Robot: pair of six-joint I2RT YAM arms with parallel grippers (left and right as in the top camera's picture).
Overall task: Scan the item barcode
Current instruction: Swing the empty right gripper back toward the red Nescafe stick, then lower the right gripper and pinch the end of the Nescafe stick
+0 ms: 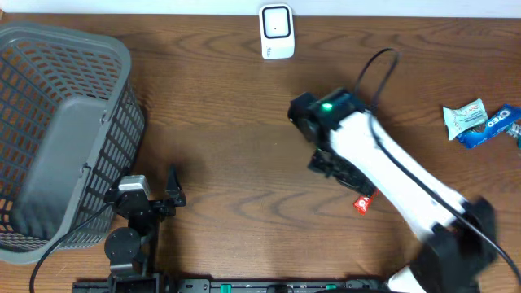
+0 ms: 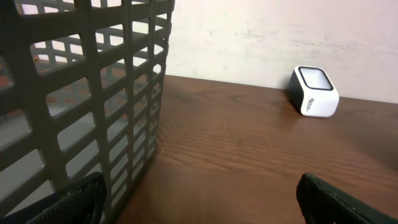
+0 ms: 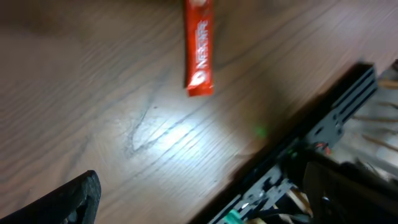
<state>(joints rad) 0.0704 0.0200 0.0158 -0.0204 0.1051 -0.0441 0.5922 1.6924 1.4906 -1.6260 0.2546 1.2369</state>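
One thin red foil stick packet (image 3: 199, 46) lies flat on the brown wooden worktop (image 3: 93, 93), half hidden under the white right arm (image 1: 407, 179) from above. The right end effector (image 3: 205, 199) hangs well above it, spread wide and holding nothing. The packet sits a little ahead, its long side pointing away, so the fingers could close across its thin side. The left end effector (image 2: 199, 202), also spread and empty, sits well apart by the grey plastic basket (image 2: 93, 93), so the right arm looks nearer.
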